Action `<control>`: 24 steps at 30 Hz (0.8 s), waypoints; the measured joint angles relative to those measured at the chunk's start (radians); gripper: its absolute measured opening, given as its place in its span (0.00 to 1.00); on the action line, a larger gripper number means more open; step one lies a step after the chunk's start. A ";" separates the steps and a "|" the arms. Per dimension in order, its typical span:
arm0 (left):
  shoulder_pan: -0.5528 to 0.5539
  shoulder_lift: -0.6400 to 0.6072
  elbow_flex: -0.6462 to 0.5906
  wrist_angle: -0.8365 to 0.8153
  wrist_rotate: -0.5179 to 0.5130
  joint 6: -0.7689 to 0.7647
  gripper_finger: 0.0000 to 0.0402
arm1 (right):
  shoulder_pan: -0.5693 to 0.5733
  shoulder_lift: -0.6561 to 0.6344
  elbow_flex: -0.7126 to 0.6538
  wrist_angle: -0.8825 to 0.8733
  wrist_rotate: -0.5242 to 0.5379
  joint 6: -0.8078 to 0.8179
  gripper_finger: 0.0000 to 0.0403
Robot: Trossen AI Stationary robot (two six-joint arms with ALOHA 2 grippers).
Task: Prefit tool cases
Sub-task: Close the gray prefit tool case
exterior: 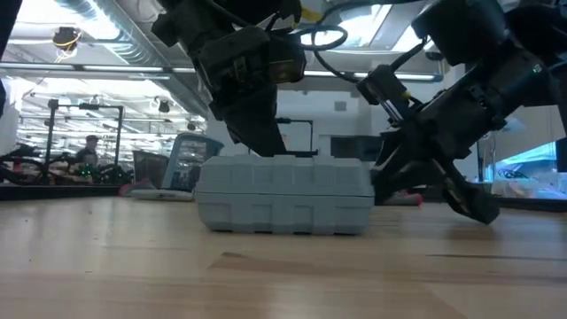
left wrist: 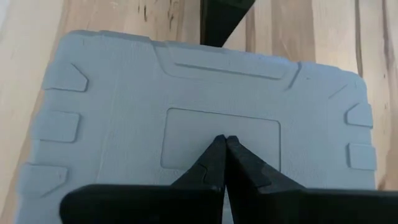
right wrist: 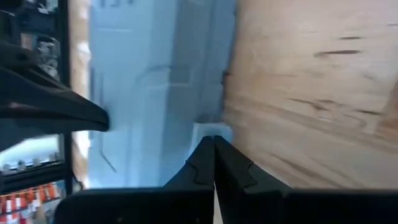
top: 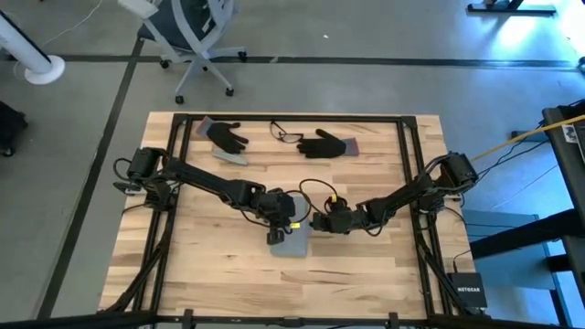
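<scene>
2 black gloves (top: 228,138) lie at the table's (top: 219,274) 12 o'clock edge, with a pair of glasses (top: 285,133) between them, well apart from the work. A router (top: 468,292) sits off the table at 4 o'clock. The tool case (top: 294,240) lies closed and flat just toward 6 o'clock from the table's centre. From above, both arms cover part of it, so its outline is cut off and its long axis is hard to judge there; in the low view its short end faces the camera. The left gripper (left wrist: 222,144), fingers pressed together and holding nothing, rests its tips on the lid. The right gripper (right wrist: 214,142), also pinched closed and empty, sits at the case's 3 o'clock edge.
</scene>
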 joint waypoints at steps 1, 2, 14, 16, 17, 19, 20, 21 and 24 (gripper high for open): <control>0.000 0.000 -0.001 0.004 0.000 -0.001 0.00 | 0.000 0.014 0.004 0.016 0.001 0.002 0.00; 0.000 0.001 -0.001 0.008 0.000 -0.003 0.00 | 0.000 0.028 0.013 0.031 0.004 0.007 0.00; -0.002 0.016 -0.002 0.037 -0.005 -0.005 0.00 | 0.000 0.069 0.090 -0.047 -0.006 -0.025 0.00; -0.002 0.016 -0.001 0.036 -0.007 -0.005 0.00 | 0.014 0.061 0.090 -0.079 0.007 -0.026 0.00; -0.004 0.016 -0.001 0.034 -0.011 -0.005 0.00 | 0.019 0.059 0.090 -0.085 0.012 -0.027 0.00; -0.013 0.016 0.001 0.027 -0.022 -0.005 0.00 | 0.020 0.057 0.090 -0.087 0.014 -0.028 0.00; -0.019 0.017 0.001 0.027 -0.029 -0.002 0.00 | 0.022 0.057 0.090 -0.086 0.007 -0.028 0.00; -0.026 0.021 0.001 0.029 -0.033 0.007 0.00 | 0.026 0.057 0.090 -0.085 0.000 -0.028 0.00; -0.041 0.024 -0.007 0.039 -0.040 0.014 0.00 | 0.030 0.057 0.089 -0.089 0.000 -0.029 0.00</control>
